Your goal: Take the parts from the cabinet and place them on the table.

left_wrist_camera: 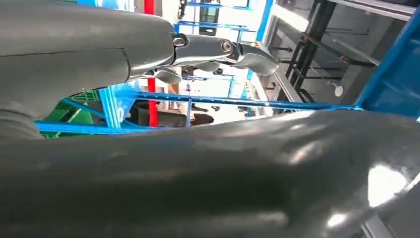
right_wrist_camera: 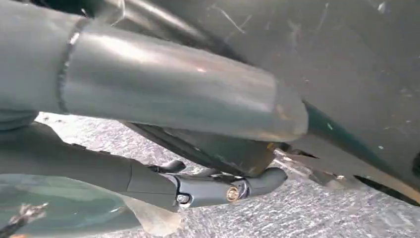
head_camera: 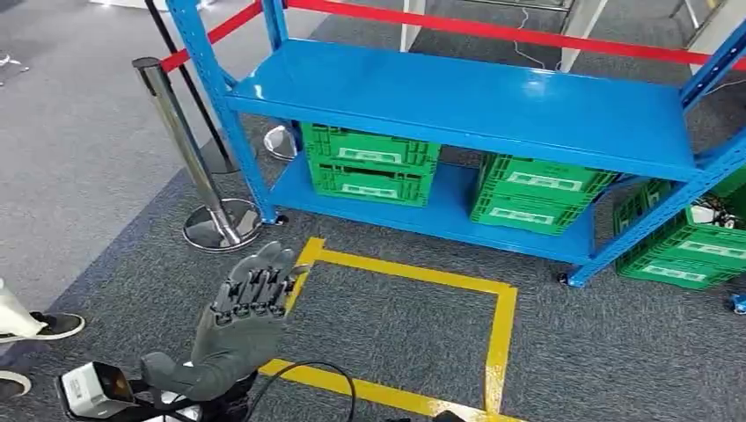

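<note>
- The left hand (head_camera: 239, 327) is hanging raised over the grey carpet (head_camera: 106, 158), palm flat, fingers (head_camera: 255, 286) stretched out side by side and holding nothing; the thumb is sticking out to the side.
- It is sitting just outside the near-left corner of the yellow tape square (head_camera: 497, 343) on the floor, well apart from the blue cabinet (head_camera: 457, 101).
- The cabinet's upper shelf is showing bare blue metal; its front edge is overhanging two stacks of green crates (head_camera: 369, 163) sitting side by side on the lower shelf, with a gap between them.
- The parts are probably inside those crates, but their contents cannot be made out from here.
- More green crates (head_camera: 686, 251) are standing on the floor just beside the cabinet's right post.
- A chrome stanchion (head_camera: 189, 154) with a red belt is standing near the cabinet's left post, narrowing the room on that side.
- The right hand (right_wrist_camera: 148, 99) is appearing close up over carpet; its fingers (right_wrist_camera: 223, 191) are looking extended with nothing between them.
- A person's shoe (head_camera: 48, 327) is resting at the far left edge.
</note>
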{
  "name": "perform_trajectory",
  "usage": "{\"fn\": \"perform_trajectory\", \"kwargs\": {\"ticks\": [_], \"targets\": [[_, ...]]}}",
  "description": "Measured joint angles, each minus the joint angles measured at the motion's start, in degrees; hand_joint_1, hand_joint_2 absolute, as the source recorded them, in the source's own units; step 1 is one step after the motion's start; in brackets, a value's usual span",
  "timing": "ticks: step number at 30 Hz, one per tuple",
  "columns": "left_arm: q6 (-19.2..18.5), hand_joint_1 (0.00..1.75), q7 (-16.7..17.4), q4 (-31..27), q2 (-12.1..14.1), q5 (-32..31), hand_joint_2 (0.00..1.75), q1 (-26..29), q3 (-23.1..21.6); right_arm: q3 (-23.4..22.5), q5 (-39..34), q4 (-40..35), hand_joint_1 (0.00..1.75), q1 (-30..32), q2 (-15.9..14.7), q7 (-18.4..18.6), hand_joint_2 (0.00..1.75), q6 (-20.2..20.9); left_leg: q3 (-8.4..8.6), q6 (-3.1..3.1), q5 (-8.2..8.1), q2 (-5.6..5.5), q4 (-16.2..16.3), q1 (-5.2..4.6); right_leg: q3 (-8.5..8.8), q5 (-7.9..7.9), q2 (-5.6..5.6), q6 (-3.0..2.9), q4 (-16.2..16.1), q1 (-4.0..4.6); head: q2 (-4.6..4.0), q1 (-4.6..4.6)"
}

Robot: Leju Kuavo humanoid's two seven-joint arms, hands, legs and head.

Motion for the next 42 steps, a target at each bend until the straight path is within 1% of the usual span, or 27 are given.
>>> {"fn": "perform_trajectory", "kwargs": {"ticks": [1,2,3,6,8,9,11,12,13,14,15,17,18,22,23,24,27,28,29,30,32,33,34,37,39,40,42], "targets": [[0.0,0.0,0.0,0.0,0.0,0.0,0.0,0.0,0.0,0.0,0.0,0.0,0.0,0.0,0.0,0.0,0.0,0.0,0.2,-0.14,-0.21,-0.09,0.1,0.02,2.41,2.85,0.0,-0.15,-5.4,-0.04,0.0,0.0],[0.0,0.0,0.0,0.0,0.0,0.0,0.0,0.0,0.0,0.0,0.0,0.0,0.0,0.0,0.0,0.0,0.0,0.0,0.25,-0.41,-0.46,-0.11,0.4,0.01,4.37,4.41,0.0,-0.25,-9.8,-0.08,0.0,0.0],[0.0,0.0,0.0,0.0,0.0,0.0,0.0,0.0,0.1,0.0,0.0,0.0,0.0,-0.1,0.0,0.0,0.0,0.0,0.02,-0.79,-0.74,-0.11,0.7,-0.49,5.03,3.29,0.07,-0.36,-10.8,0.01,0.0,0.02],[-0.1,0.0,0.0,0.0,0.0,0.1,0.0,0.1,0.2,0.0,0.0,0.0,0.0,0.1,0.0,0.0,0.0,0.0,-0.11,-1.49,-0.5,-0.14,0.7,-0.3,5.31,3.49,0.24,-1.14,-11.0,0.29,0.0,-0.22],[-0.1,0.0,0.0,0.0,0.0,0.1,0.0,0.0,0.3,0.0,0.0,0.0,0.0,0.2,0.0,0.0,0.0,-0.1,-0.16,-2.24,-1.32,-0.09,1.4,-0.18,5.72,3.82,0.1,-1.85,-11.5,-0.16,0.0,-0.13],[-0.1,0.0,0.0,0.0,0.0,0.1,0.0,0.0,0.3,0.0,0.0,0.0,0.0,0.1,0.0,0.0,0.0,-0.1,-1.01,-2.63,-2.71,0.01,3.4,-0.14,5.85,3.74,0.05,-2.13,-11.5,-0.19,0.0,-0.77],[-0.1,0.0,0.0,0.0,0.0,0.1,0.0,0.1,0.3,0.0,0.0,0.0,0.0,0.0,0.0,0.0,0.0,-0.1,-5.23,-3.18,-7.18,0.02,12.6,0.23,5.88,3.61,-0.12,-2.42,-11.5,-0.17,0.0,-0.7],[-0.1,0.0,0.0,0.0,0.0,0.1,0.0,0.2,0.3,0.0,0.0,0.0,0.0,0.1,0.0,0.0,0.0,-0.1,-7.15,-3.32,-8.51,0.02,16.5,0.31,5.87,3.6,-0.17,-2.43,-11.5,-0.17,0.0,-0.7],[-0.1,0.0,0.0,0.0,0.1,0.2,0.0,0.2,0.3,0.0,0.0,0.0,0.0,0.2,0.0,0.0,0.0,-0.1,-8.11,-3.38,-8.65,0.03,18.4,0.42,5.88,3.58,-0.2,-2.45,-11.5,-0.17,0.0,-0.68],[-0.1,0.0,0.0,0.0,0.2,0.1,0.0,0.3,0.4,0.0,0.0,0.0,0.0,0.2,0.0,0.0,0.0,-0.1,-7.72,-3.37,-7.37,0.03,17.5,0.53,5.93,3.56,-0.18,-2.47,-11.5,-0.17,0.0,-0.7],[-0.1,0.0,0.0,0.0,0.2,0.1,0.0,0.3,0.4,0.0,0.0,0.0,0.0,0.2,0.0,0.0,0.0,-0.1,-6.29,-3.25,-5.19,0.03,14.3,0.57,6.0,3.55,-0.12,-2.46,-11.5,-0.17,0.0,-0.72],[-0.1,0.0,0.0,0.0,0.1,0.1,0.0,0.3,0.4,0.0,0.0,0.0,0.0,0.1,0.0,0.0,0.0,-0.1,-0.88,-2.63,-0.03,0.08,3.4,0.55,6.33,3.46,-0.05,-2.32,-11.6,-0.18,0.0,-0.72],[-0.1,0.0,0.0,0.0,0.1,0.1,0.0,0.2,0.4,0.0,0.0,0.0,0.0,0.1,0.0,0.0,0.0,-0.1,0.32,-2.42,-0.88,0.15,1.0,0.31,6.3,3.36,-0.05,-2.09,-11.5,0.06,0.0,-0.63],[-0.1,0.0,0.1,0.0,0.1,0.2,0.0,0.3,0.5,0.0,0.0,0.0,0.0,0.1,0.0,0.0,0.0,-0.1,0.12,-1.4,-0.56,0.02,0.3,-0.09,6.32,3.67,-0.15,-0.49,-12.1,-0.13,0.0,-0.65],[-0.1,0.0,0.1,0.0,0.0,0.2,0.0,0.3,0.5,0.0,0.1,0.0,0.0,0.0,0.0,0.0,0.0,-0.1,0.6,-0.82,-0.02,0.09,-0.5,0.45,5.68,3.21,-0.11,-0.23,-11.6,-0.32,0.0,-0.59],[-0.1,0.0,0.1,0.0,-0.1,0.2,0.0,0.2,0.5,0.0,0.1,0.0,0.0,0.0,0.0,-0.1,0.0,-0.1,0.7,-0.54,-0.05,0.14,-0.7,0.41,5.05,1.83,-0.05,-0.19,-9.9,-0.17,0.0,-0.44],[-0.1,0.0,0.1,0.0,-0.2,0.2,0.0,0.3,0.5,0.0,0.1,0.0,0.0,0.1,0.0,-0.1,0.0,-0.1,0.6,-0.17,-0.15,0.25,-0.6,0.2,-1.12,-4.06,0.02,0.04,2.8,-0.12,0.0,-0.04],[-0.1,0.0,0.1,0.0,-0.2,0.2,0.0,0.3,0.5,0.0,0.1,0.0,0.0,0.1,0.0,-0.1,0.0,-0.1,0.61,-0.12,-0.18,0.25,-0.6,0.11,-2.51,-4.48,0.03,0.1,5.5,-0.12,0.0,0.02],[-0.1,0.0,0.1,0.0,-0.2,0.2,0.0,0.4,0.5,0.0,0.1,0.0,0.0,0.1,0.0,-0.1,0.0,-0.1,0.69,-0.07,-0.24,0.24,-0.6,0.09,-2.58,-3.37,0.02,0.11,5.2,-0.13,0.0,-0.07],[-0.1,0.0,0.1,0.0,-0.2,0.2,0.0,0.4,0.6,0.0,0.1,0.0,0.0,0.0,0.0,-0.1,0.0,-0.1,0.78,-0.1,-0.3,0.19,-0.6,0.09,-1.25,-1.15,0.02,0.1,2.3,-0.13,0.0,0.02],[-0.3,0.0,0.1,0.0,-0.2,0.2,0.0,0.4,0.6,0.0,0.1,0.0,0.0,0.0,0.0,-0.1,0.0,-0.1,0.98,-0.39,-0.64,-0.02,-0.3,0.16,3.67,4.03,0.01,-0.07,-8.0,-0.2,0.0,0.0],[-0.3,0.0,0.1,0.0,-0.3,0.2,0.0,0.4,0.6,0.0,0.1,0.0,0.0,0.0,0.0,-0.1,0.0,-0.1,0.9,-0.71,-0.91,-0.04,0.0,0.08,5.15,3.64,0.04,-0.19,-10.9,-0.15,0.0,-0.02],[-0.3,0.0,0.1,0.0,-0.3,0.2,0.0,0.3,0.6,0.0,0.1,0.0,0.0,-0.1,0.0,-0.1,0.0,-0.1,0.57,-1.09,-1.19,-0.13,0.6,-0.33,5.83,3.39,0.2,-0.57,-11.7,-0.05,0.0,0.0],[-0.3,0.0,0.1,0.0,-0.3,0.2,0.0,0.3,0.6,0.0,0.1,0.0,0.0,0.2,0.0,-0.1,0.0,-0.1,0.75,-1.67,-0.96,-0.09,0.2,-0.14,5.75,3.51,0.25,-1.31,-11.6,0.21,0.0,0.02],[-0.3,0.0,0.1,0.0,-0.3,0.2,0.0,0.3,0.6,0.0,0.1,0.0,0.0,0.1,0.0,-0.1,0.0,-0.1,0.35,-2.42,-2.29,0.04,1.6,-0.05,6.16,3.57,0.15,-1.91,-11.8,-0.26,0.0,-0.15],[-0.3,0.0,0.1,0.0,-0.3,0.2,0.0,0.3,0.6,0.0,0.1,0.0,0.0,0.1,0.0,-0.1,0.0,-0.1,-1.1,-2.78,-4.16,0.05,5.0,0.07,6.33,3.42,0.06,-2.28,-11.8,-0.29,0.0,-0.5],[-0.3,0.0,0.1,0.0,-0.2,0.2,0.0,0.4,0.6,0.0,0.1,0.0,0.0,0.1,0.0,-0.1,0.0,-0.1,-5.81,-3.23,-8.03,0.06,14.5,0.34,6.48,3.23,-0.07,-2.55,-11.8,-0.26,0.0,-0.42]]}}
